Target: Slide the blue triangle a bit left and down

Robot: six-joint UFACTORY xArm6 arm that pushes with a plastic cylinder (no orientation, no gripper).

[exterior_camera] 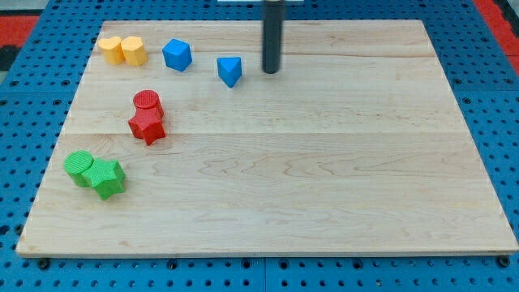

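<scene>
My tip (271, 71) stood near the board's top edge, just to the view's right of the blue triangle (230, 70) and apart from it by a narrow strip of bare wood; being a plain rod, it had nothing to open or close and held nothing. The blue triangle lay close to the top edge, left of the board's middle, with a blue cube-like block (177, 55) further toward the top-left corner and the yellow pair (123, 50) nearest that corner. The red cylinder (148, 101) and red star (147, 126) sat lower along the left side, and the two green blocks (96, 174) toward the bottom-left corner.

By my judgement, this was the approach step: contact had not been made. The next move called for setting the tip against the triangle's upper-right side, then pushing briefly down-left, stopping well short of the red blocks.
</scene>
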